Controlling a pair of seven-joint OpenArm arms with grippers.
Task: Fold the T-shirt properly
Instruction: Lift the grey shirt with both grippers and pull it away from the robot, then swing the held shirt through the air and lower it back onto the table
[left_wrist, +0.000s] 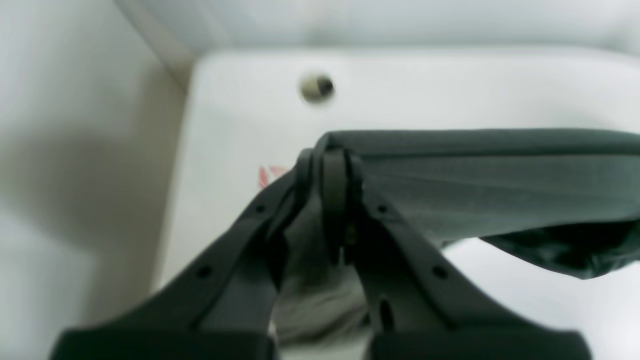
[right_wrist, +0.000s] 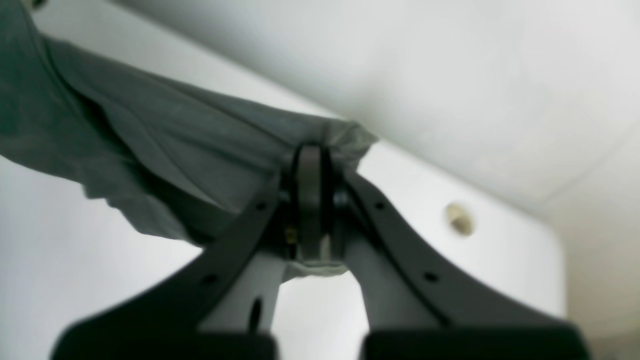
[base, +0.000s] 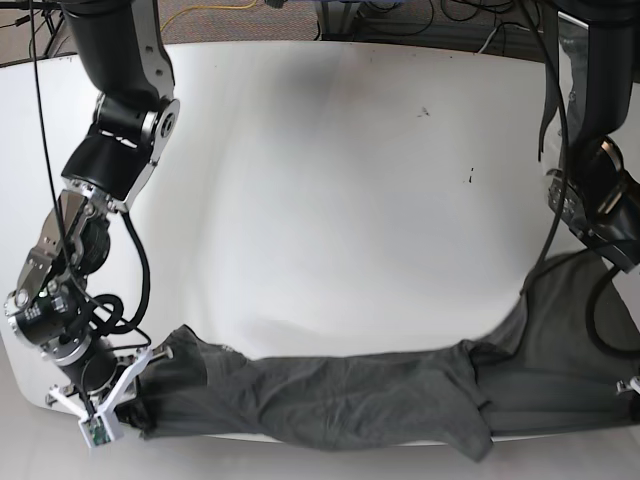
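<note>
Left gripper (left_wrist: 334, 200) pinched shut on T-shirt (base: 340, 400) edge; right gripper (right_wrist: 310, 200) likewise clamped on opposite end. I have garment stretched between both, sagging in the air above table (base: 330, 180) near edge, bunched in middle. Step in hand, I judge: spreading flat. Next: pull ends apart, drag onto table centre, lay smooth.

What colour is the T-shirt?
Plain dark charcoal grey T-shirt, no pattern; the base view shows it best.
</note>
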